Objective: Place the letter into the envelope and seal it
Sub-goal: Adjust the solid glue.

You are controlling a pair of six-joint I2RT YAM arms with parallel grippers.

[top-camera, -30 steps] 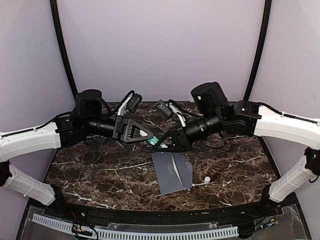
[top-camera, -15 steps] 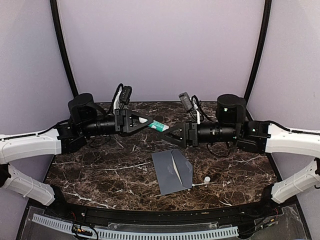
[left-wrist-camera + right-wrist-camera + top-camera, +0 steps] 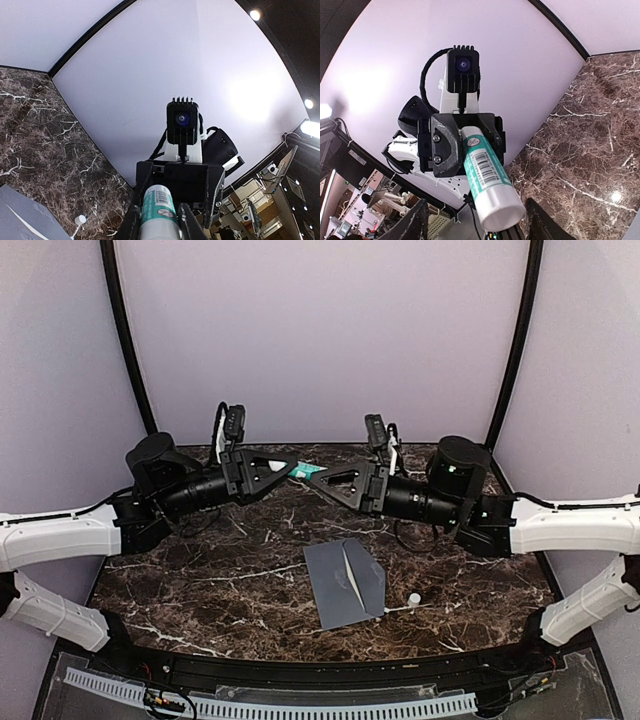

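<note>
The grey envelope (image 3: 345, 583) lies flat on the marble table (image 3: 200, 570), its flap open to the right; a corner also shows in the left wrist view (image 3: 20, 220). The cream letter is not visible. Both grippers are raised above the table's back and face each other. My left gripper (image 3: 290, 470) is shut on a green-and-white glue stick (image 3: 308, 471), seen between its fingers in the left wrist view (image 3: 159, 207). My right gripper (image 3: 322, 478) is open, with the stick's white end (image 3: 495, 205) between its spread fingers (image 3: 415, 222) without touching them.
A small white cap (image 3: 413, 598) lies on the table just right of the envelope and shows in the left wrist view (image 3: 80, 219). Black frame posts (image 3: 125, 340) and lilac walls stand behind. The table's front edge carries a black rim (image 3: 320, 665).
Both grippers have risen and moved toward the back wall together, staying tip to tip with the glue stick between them. The envelope and cap have not moved.
</note>
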